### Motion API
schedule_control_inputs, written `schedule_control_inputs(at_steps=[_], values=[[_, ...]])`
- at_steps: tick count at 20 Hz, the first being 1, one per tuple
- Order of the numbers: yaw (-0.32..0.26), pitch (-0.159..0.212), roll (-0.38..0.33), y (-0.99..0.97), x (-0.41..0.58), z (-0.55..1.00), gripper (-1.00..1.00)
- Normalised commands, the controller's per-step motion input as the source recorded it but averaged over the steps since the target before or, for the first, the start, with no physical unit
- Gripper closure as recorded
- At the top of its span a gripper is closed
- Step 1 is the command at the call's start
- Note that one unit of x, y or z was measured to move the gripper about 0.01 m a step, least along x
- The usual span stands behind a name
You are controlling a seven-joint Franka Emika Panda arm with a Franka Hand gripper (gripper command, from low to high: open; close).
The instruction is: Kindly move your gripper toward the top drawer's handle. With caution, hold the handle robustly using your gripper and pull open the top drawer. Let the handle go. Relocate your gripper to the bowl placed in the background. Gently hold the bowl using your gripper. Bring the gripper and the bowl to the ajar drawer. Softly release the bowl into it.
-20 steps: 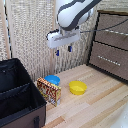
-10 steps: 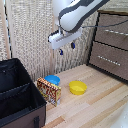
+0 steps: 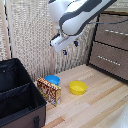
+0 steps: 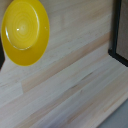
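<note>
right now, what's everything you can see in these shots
blue bowl: 1, bright blue, on the wooden table top behind the printed box
yellow bowl: 1, yellow, on the table top to the exterior view's right of the blue bowl; also fills a corner of the wrist view
printed box: 1, red and yellow print, standing in front of the blue bowl
black case: 1, black, open, at the exterior view's left
top drawer: 1, grey-brown, shut, with a silver handle
lower drawer: 1, grey-brown, shut
gripper: 1, white with dark blue tips, in the air above the bowls, jaws apart and empty
</note>
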Motion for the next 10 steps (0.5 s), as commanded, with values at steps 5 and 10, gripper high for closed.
schedule_control_inputs(at_steps=[5,10], values=[[0.032,0.021,-0.356,0.0,0.225,0.21,-1.0],[0.023,0.024,-0.274,0.05,0.29,0.45,-1.0]])
